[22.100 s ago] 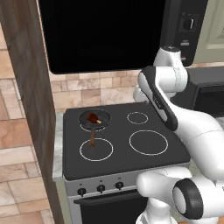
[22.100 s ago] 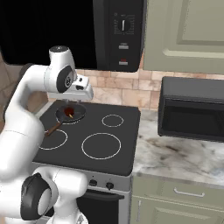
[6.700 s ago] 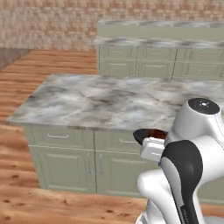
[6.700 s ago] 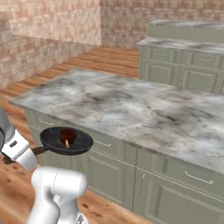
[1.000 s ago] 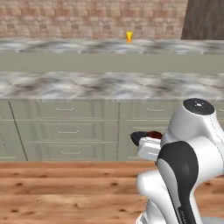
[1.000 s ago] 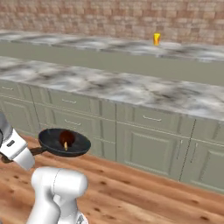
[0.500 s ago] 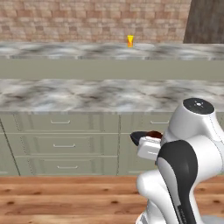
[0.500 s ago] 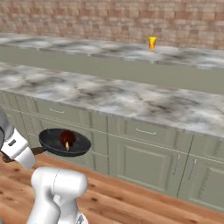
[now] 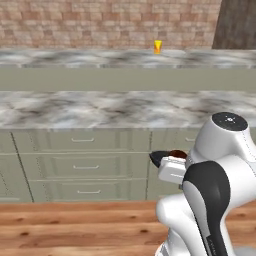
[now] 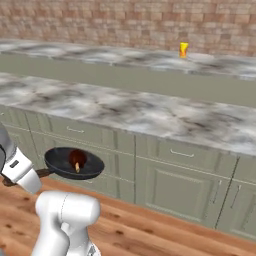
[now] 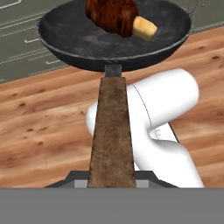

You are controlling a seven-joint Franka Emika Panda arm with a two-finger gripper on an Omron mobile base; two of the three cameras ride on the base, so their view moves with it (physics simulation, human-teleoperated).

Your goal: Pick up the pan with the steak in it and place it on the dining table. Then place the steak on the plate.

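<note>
My gripper is shut on the brown wooden handle of the black pan, holding it level in the air above the wooden floor. The reddish-brown steak lies in the pan with a paler end. In the right base view the pan with the steak hangs at the lower left, in front of the island's drawers. Its front edge and the steak peek past my arm in the left base view. The dining table runs across behind the island. The plate is on the dining table, just right of the yellow cup.
A marble-topped island with drawers and doors stands between me and the dining table. A yellow cup sits on the dining table. A brick wall lies behind. Wooden floor is in front of the island.
The whole scene has shifted with the base: the island and dining table have slid across both views. The pan and steak stay in the same place relative to the arm.
</note>
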